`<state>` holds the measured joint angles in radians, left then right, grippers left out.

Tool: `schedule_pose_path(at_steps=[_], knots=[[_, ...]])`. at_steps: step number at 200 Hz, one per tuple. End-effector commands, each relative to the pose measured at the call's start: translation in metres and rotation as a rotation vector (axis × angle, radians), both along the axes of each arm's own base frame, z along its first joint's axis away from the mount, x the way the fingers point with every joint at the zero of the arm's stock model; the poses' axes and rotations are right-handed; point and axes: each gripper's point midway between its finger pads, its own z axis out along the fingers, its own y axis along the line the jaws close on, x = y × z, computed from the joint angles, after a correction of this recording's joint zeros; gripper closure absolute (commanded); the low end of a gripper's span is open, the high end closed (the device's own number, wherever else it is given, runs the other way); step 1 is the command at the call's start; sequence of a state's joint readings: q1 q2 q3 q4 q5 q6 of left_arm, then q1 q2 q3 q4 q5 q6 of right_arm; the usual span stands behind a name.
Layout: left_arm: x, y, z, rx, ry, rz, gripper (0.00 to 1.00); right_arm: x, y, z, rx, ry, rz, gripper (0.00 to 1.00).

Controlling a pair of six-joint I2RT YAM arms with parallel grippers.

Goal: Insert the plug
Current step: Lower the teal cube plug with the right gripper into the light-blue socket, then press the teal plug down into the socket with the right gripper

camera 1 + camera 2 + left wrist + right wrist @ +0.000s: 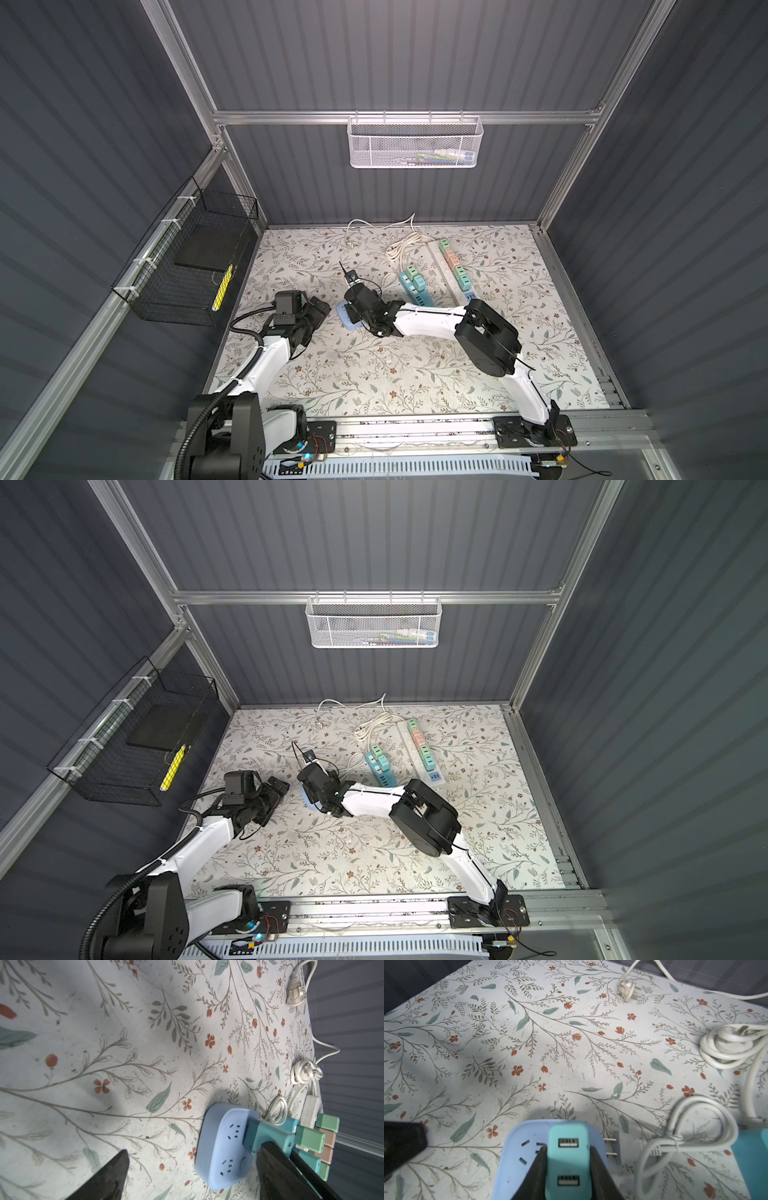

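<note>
Right arm poised for insertion: your right fingers [542, 1159] are clamped on the teal plug [568, 1159], one on each long flank; the plug's long axis runs in line with the fingers and its two USB ports [568, 1142] face the wrist camera, so the prongs, hidden here, should point down toward the pale blue socket block [512, 1174]; the plug sits right over the block's face, just beside an open outlet [527, 1151], and whether any prong has entered a slot cannot be told. In both top views the block lies on the desk [374, 374] beneath the right fingers; your left fingers [320, 308], spread wide and holding nothing, stand just beside it at its 9 o'clock. The right arm is thus the nearer; the coming move looks like a straight press downward, the left fingers well placed to steady the block; the filled power strips [451, 266] lie at its 2 o'clock.
</note>
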<state>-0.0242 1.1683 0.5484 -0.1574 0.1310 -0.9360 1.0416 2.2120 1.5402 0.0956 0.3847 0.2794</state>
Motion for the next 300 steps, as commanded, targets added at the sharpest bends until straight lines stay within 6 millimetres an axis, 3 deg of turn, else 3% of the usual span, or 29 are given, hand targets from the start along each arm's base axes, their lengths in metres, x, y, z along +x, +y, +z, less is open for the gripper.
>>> schedule_pose_path(at_steps=[1, 35, 106, 146, 161, 196, 223, 236, 263, 300], knots=[[-0.002, 0.003, 0.005, 0.002, -0.001, 0.012, 0.05, -0.024, -0.043, -0.048, -0.203, 0.082, 0.031, 0.72], [0.000, 0.002, 0.009, 0.000, -0.006, 0.012, 0.05, -0.035, -0.057, -0.043, -0.181, 0.096, 0.057, 0.72], [0.001, 0.008, 0.017, 0.042, -0.015, 0.018, 0.05, -0.049, -0.068, -0.092, -0.236, 0.170, 0.064, 0.73], [-0.002, 0.007, 0.012, 0.035, -0.008, 0.017, 0.04, -0.055, -0.074, -0.103, -0.260, 0.208, 0.062, 0.71], [-0.001, 0.006, 0.012, 0.029, -0.011, 0.014, 0.04, -0.054, -0.072, -0.093, -0.253, 0.196, 0.064, 0.67], [0.008, 0.001, 0.024, 0.012, -0.036, -0.015, 0.02, -0.044, -0.060, -0.046, -0.166, 0.154, 0.080, 0.56], [0.015, 0.002, 0.046, 0.051, -0.059, -0.043, 0.00, -0.038, -0.051, -0.011, -0.092, 0.133, 0.102, 0.48], [0.017, 0.002, 0.054, 0.056, -0.076, -0.049, 0.00, -0.037, -0.048, 0.003, -0.069, 0.121, 0.111, 0.40], [0.020, 0.002, 0.067, 0.070, -0.108, -0.063, 0.00, -0.037, -0.048, 0.027, -0.032, 0.103, 0.127, 0.34], [0.022, -0.002, 0.069, 0.058, -0.125, -0.088, 0.00, -0.024, -0.058, 0.049, -0.002, 0.082, 0.106, 0.30]])
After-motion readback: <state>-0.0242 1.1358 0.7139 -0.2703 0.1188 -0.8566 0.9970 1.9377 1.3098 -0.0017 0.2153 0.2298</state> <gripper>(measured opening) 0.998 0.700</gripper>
